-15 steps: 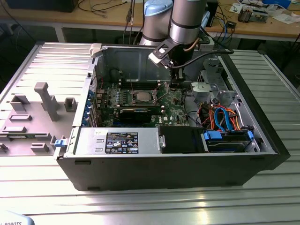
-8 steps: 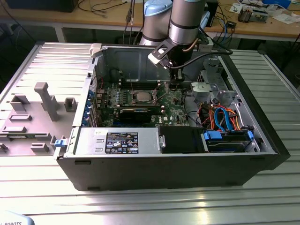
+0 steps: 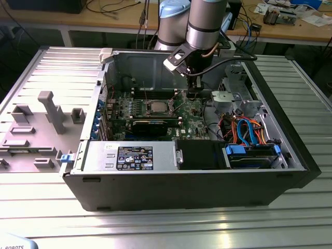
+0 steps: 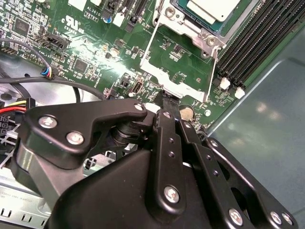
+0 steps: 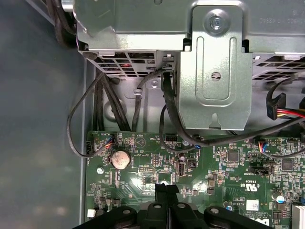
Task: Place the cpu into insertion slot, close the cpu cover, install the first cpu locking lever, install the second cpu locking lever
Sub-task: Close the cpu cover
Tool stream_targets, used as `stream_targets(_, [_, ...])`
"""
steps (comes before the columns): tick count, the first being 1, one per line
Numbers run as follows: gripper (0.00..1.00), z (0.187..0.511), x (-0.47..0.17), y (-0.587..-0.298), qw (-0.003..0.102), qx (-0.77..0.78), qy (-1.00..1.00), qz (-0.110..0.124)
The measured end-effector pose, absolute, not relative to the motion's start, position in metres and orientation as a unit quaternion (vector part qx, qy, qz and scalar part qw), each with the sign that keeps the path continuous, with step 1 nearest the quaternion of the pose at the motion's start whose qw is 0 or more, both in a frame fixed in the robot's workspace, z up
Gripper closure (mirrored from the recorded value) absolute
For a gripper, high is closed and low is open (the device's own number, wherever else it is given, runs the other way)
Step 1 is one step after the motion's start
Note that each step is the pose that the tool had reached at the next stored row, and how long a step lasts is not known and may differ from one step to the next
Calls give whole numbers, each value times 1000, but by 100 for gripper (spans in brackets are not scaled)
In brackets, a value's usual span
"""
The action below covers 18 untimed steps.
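The cpu (image 4: 213, 8), a flat chip with a silver-grey top, lies in the insertion slot (image 4: 209, 34) on the green board; in the exterior view the cpu (image 3: 158, 106) sits mid-board inside the open computer case. The cpu cover (image 4: 151, 47), a thin silver frame with a square window, is swung open away from the slot, with green board showing through its window. My gripper (image 4: 169, 102) is shut, and its black fingertips meet at the cover's free edge. I cannot tell whether they pinch that edge or only touch it. In the exterior view the gripper (image 3: 193, 93) hangs to the right of the slot.
Black memory slots (image 4: 252, 43) run beside the slot. A coin battery (image 5: 120, 158), black cables (image 5: 171, 119) and a metal drive cage (image 5: 214, 71) lie beyond the fingertips. A long black card (image 3: 150, 126) and the power supply (image 3: 132, 155) sit nearer the case front. Grey fixtures (image 3: 46, 111) stand outside, at the exterior view's left.
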<state>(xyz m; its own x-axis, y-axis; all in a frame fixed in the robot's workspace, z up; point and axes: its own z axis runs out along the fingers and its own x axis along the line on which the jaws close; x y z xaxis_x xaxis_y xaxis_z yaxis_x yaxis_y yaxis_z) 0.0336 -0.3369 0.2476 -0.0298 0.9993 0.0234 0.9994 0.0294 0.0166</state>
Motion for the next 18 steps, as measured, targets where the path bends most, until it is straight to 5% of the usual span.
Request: stream_targets(18, [89,246,29,-337,3,-697,-717,-14])
